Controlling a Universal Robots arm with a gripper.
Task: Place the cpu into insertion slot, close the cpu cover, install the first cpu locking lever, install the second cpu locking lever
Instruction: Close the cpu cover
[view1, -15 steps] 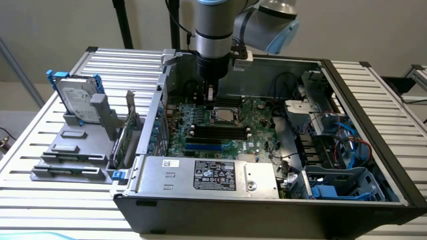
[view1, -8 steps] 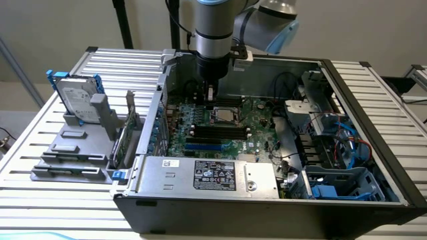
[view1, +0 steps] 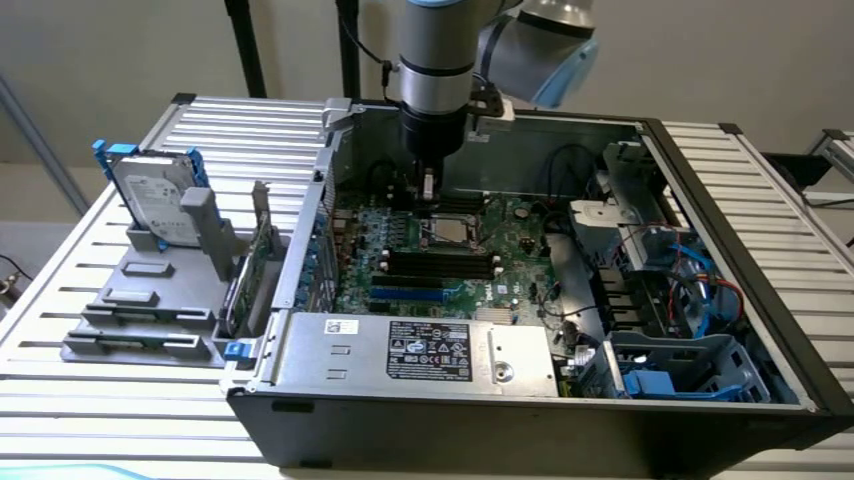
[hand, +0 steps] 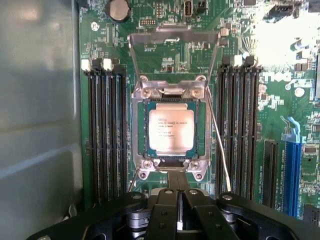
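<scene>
- CPU (hand: 171, 131) lies flat, silver face up, in the insertion slot (hand: 200, 145), just beyond the fingertips and below the gripper (view1: 429, 190).
- The cpu cover (hand: 135, 132) stands open at the far side of the socket.
- The gripper (hand: 178, 181) hangs straight down over the near edge of the socket. Its fingers are pressed together; they seem to hold nothing, though the tips are too dark to be sure.
- A thin locking lever (hand: 220, 150) runs slantwise along one side of the socket, with its free end close beside the fingers.
- Long black memory slots (hand: 107, 135) flank the socket on both sides of the gripper, and a blue slot (hand: 292, 170) stands farther out.
- A coin battery (hand: 119, 7) sits well beyond the socket.
- The green motherboard (view1: 514, 250) lies inside an open computer case (view1: 747, 250), with a power supply (view1: 427, 350) nearer the camera than the gripper.
- The case rests on a slatted metal table (view1: 80, 300). A hard drive (view1: 154, 195) stands in a grey rack (view1: 140, 310) outside the case, well apart from the gripper.
</scene>
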